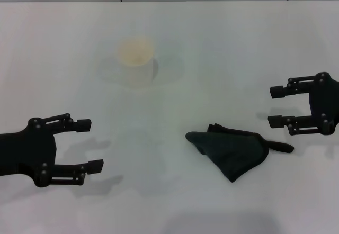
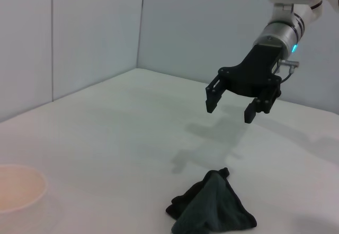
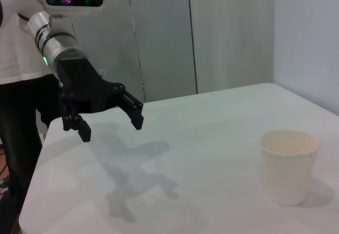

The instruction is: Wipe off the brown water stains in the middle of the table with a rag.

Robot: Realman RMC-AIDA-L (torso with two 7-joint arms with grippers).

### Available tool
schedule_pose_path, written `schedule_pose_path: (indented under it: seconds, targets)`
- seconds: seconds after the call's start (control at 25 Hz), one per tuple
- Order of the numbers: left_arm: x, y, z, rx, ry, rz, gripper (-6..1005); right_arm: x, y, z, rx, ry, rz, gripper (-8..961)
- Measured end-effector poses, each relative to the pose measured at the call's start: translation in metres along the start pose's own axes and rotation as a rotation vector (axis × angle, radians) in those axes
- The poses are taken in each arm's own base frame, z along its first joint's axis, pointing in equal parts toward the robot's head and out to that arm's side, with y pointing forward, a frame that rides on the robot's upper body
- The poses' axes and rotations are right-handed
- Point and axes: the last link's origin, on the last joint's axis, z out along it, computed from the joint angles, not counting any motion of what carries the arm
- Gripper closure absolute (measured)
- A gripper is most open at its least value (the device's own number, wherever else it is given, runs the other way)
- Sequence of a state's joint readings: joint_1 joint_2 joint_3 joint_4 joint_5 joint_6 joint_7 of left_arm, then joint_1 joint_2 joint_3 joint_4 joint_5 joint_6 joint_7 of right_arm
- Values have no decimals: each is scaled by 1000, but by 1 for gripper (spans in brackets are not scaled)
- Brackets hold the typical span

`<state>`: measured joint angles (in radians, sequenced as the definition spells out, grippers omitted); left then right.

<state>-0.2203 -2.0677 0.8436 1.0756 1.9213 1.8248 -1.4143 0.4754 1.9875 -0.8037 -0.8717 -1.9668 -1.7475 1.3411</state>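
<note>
1. One table (image 1: 175,213), white and broad, carrying everything else.
2. One rag (image 1: 230,148), dark green-black, bunched in folds on the table's right half, with a thin tail (image 1: 280,147) pointing toward the right arm; touched by neither gripper.
3. One paper cup (image 1: 136,62), white with a cream inside, upright toward the far left of the middle, well apart from the rag.
4. Two grippers. Left gripper (image 1: 90,145) low over the near left of the table, fingers spread, holding nothing. Right gripper (image 1: 273,107) over the right edge, just beyond the rag's tail, fingers likewise spread and empty.
5. Brown water stains: none clearly made out on the bare middle of the table; possibly too faint against the white surface to tell.
</note>
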Motion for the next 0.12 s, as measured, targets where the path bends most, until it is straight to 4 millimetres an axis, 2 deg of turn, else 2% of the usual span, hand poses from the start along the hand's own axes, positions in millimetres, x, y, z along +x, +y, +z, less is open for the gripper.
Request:
schedule_pose_path:
  seconds: [0.12]
  targets:
    - [1, -1, 1, 0, 1, 2, 104, 0, 0, 0, -1, 2, -1, 311]
